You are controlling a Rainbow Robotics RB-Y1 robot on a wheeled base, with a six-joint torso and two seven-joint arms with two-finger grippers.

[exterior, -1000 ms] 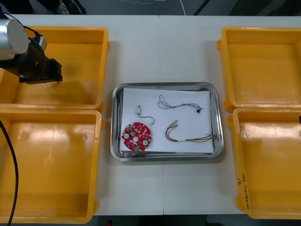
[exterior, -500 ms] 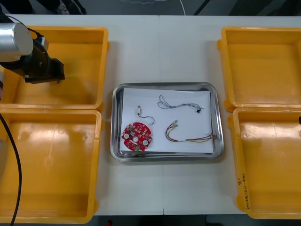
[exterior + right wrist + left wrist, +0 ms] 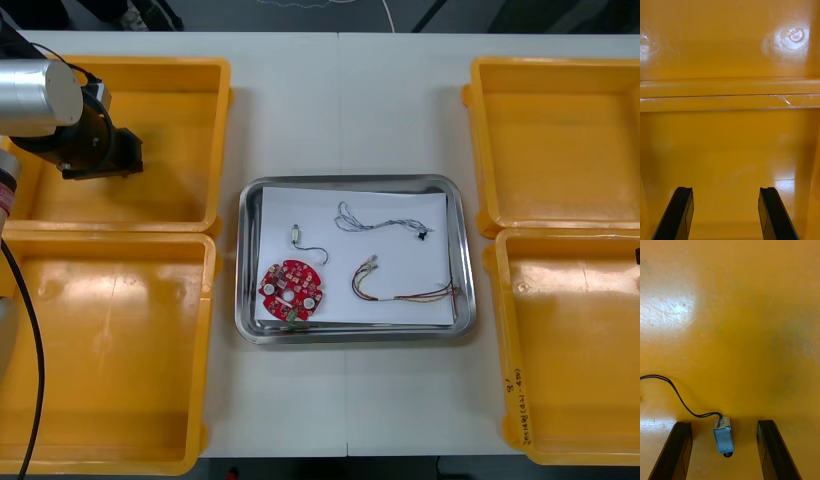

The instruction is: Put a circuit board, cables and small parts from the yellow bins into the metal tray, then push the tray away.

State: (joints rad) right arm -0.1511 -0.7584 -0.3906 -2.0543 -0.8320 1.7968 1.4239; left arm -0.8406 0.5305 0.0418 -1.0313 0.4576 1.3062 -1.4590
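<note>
My left gripper (image 3: 103, 157) hangs over the far left yellow bin (image 3: 180, 70). In the left wrist view it (image 3: 725, 452) is open, and a small metal part (image 3: 723, 438) with a thin black cable (image 3: 677, 399) lies on the bin floor between the fingers, touching neither. The metal tray (image 3: 455, 190), white inside, holds a round red circuit board (image 3: 292, 290), a small metal part on a wire (image 3: 297, 235), a blue and white cable (image 3: 380, 220) and a red and yellow cable (image 3: 405, 288). My right gripper (image 3: 725, 215) is open over an orange bin floor with nothing between its fingers.
The near left bin (image 3: 110, 350) and both right bins (image 3: 555, 130) (image 3: 570, 350) look bare. In the right wrist view a bin rim (image 3: 730, 95) crosses ahead of the fingers. Bare table lies beyond the tray (image 3: 345, 110).
In the front view my left arm has shifted slightly to the right and toward the near side over the far left bin. The tray and its contents have not moved.
</note>
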